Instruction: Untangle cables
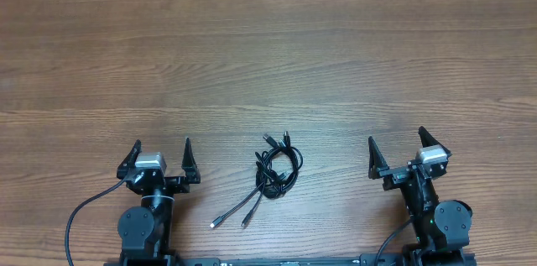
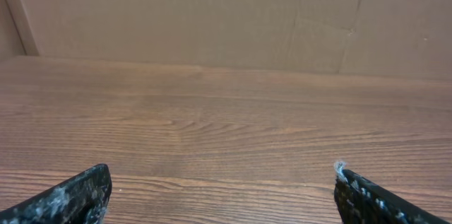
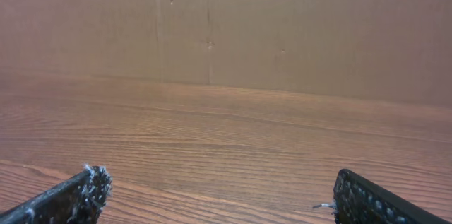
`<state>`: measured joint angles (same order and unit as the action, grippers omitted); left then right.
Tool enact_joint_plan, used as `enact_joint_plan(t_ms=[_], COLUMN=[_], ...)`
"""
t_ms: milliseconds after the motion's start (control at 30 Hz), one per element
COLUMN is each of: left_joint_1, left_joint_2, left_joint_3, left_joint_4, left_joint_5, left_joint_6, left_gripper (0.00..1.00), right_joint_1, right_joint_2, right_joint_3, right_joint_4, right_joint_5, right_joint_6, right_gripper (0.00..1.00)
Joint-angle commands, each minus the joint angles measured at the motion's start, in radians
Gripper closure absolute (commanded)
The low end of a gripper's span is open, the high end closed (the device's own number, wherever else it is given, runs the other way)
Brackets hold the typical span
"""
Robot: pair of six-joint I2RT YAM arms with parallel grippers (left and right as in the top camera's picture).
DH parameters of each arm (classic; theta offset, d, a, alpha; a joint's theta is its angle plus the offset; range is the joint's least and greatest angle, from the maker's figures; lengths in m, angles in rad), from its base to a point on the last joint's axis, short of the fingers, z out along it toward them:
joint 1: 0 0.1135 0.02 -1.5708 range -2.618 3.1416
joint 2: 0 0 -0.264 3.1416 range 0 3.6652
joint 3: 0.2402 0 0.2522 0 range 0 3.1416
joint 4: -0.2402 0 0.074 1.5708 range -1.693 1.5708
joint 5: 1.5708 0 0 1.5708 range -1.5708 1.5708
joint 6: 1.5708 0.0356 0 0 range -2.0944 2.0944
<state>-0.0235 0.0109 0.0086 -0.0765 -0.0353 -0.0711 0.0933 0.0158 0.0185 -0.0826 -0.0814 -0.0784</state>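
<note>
The cables [image 1: 273, 174] lie as a small tangled bundle of thin black cords on the wooden table [image 1: 268, 56], near its front edge between the two arms. Plug ends stick out at the bundle's top and two trail to the lower left. My left gripper [image 1: 161, 150] is open and empty, to the left of the bundle. My right gripper [image 1: 396, 143] is open and empty, to the right of it. Both wrist views show only bare wood between the open fingers, left [image 2: 222, 189] and right [image 3: 220, 192]. The cables are out of view there.
A cardboard wall [image 2: 226, 12] stands at the table's far edge, also seen in the right wrist view [image 3: 226, 26]. A thick black arm wire [image 1: 80, 216] loops beside the left arm's base.
</note>
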Motion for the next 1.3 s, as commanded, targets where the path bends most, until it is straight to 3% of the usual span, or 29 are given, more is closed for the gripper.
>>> enact_joint_plan(t_ms=[0, 733, 1267], left_joint_1=[0.010, 0.010, 0.010], left_joint_2=[-0.006, 0.014, 0.038], left_joint_3=[-0.003, 0.002, 0.124], left_joint_4=[0.001, -0.006, -0.198], left_joint_5=[-0.009, 0.011, 0.029], left_joint_6=[0.015, -0.034, -0.033], left_gripper=[0.00, 0.00, 0.00], right_joint_1=[0.001, 0.001, 0.001], right_joint_2=[-0.012, -0.012, -0.012], right_joint_3=[-0.010, -0.010, -0.010], right_joint_4=[0.005, 0.006, 0.006], right_joint_5=[-0.006, -0.006, -0.006], right_joint_6=[-0.002, -0.002, -0.002], right_gripper=[0.00, 0.00, 0.00])
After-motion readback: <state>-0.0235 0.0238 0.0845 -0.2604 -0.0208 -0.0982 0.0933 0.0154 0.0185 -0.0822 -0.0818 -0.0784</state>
